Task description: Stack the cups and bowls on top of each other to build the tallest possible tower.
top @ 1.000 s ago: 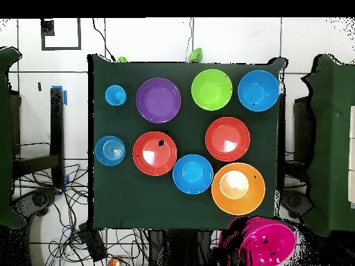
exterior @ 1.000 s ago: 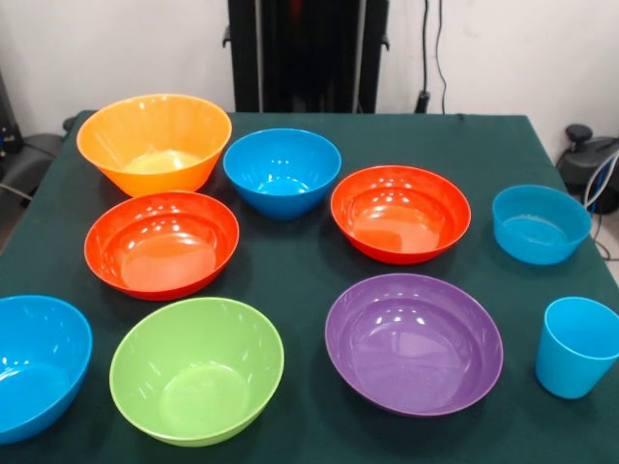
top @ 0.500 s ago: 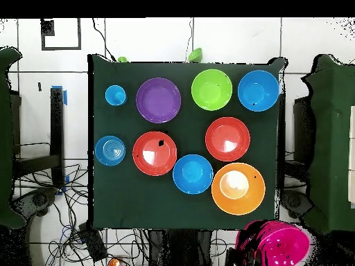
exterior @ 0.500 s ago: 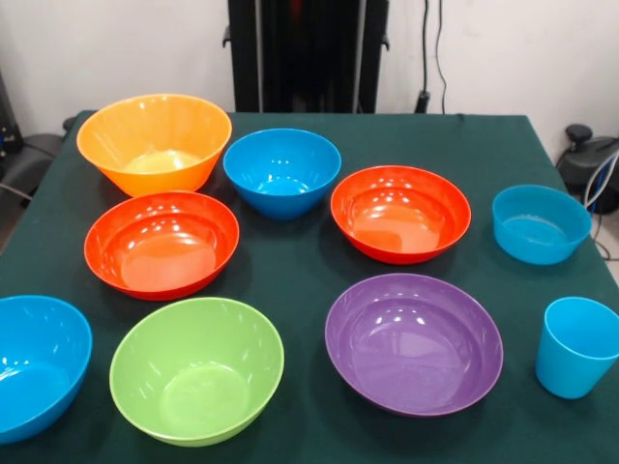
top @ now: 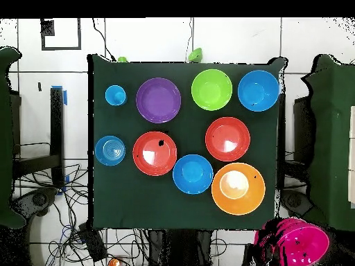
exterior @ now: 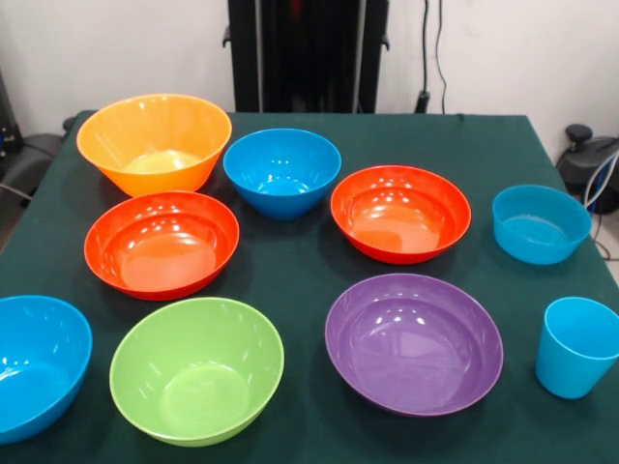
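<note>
The light-blue tumbler [exterior: 578, 346] stands upright near one corner of the green table [exterior: 290, 261], on the right edge of the front view, with nothing stacked on or in it. Just behind it sits the small pale-blue bowl [exterior: 540, 223], apart from it. The purple bowl [exterior: 414, 342] lies beside the tumbler toward the table's middle, and the lime-green bowl [exterior: 196, 368] follows along the same near row, ending with a blue bowl [exterior: 37, 365] at the left edge. Two red-orange bowls occupy the middle row, one on the right [exterior: 400, 213] and one on the left [exterior: 162, 243]. A second blue bowl [exterior: 281, 171] and the large yellow-orange bowl [exterior: 155, 141] stand nearest the robot pedestal [exterior: 308, 53]. All bowls rest separately, open side up. In the overhead view a magenta bowl [top: 301, 244] appears off the table, beyond its bottom-right corner. The gripper is ordered fully closed, high above the table.
</note>
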Tool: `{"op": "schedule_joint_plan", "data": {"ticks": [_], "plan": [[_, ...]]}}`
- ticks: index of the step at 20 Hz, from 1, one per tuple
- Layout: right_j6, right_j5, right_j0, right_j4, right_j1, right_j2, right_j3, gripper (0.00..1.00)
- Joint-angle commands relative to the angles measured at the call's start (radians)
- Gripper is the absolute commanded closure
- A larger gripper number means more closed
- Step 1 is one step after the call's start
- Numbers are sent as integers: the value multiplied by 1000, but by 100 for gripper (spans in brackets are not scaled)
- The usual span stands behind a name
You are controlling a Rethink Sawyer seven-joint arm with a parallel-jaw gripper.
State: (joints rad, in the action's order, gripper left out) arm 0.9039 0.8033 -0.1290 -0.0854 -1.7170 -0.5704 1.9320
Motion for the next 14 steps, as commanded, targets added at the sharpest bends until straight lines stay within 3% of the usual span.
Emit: {"op": "schedule_joint_plan", "data": {"ticks": [1, 9, 14], "plan": [[-391, -10, -10, 2, -120, -244, 537, 100], [-435, -16, -38, 37, -96, -238, 553, 100], [-495, -40, -104, 89, -70, -219, 594, 100]]}}
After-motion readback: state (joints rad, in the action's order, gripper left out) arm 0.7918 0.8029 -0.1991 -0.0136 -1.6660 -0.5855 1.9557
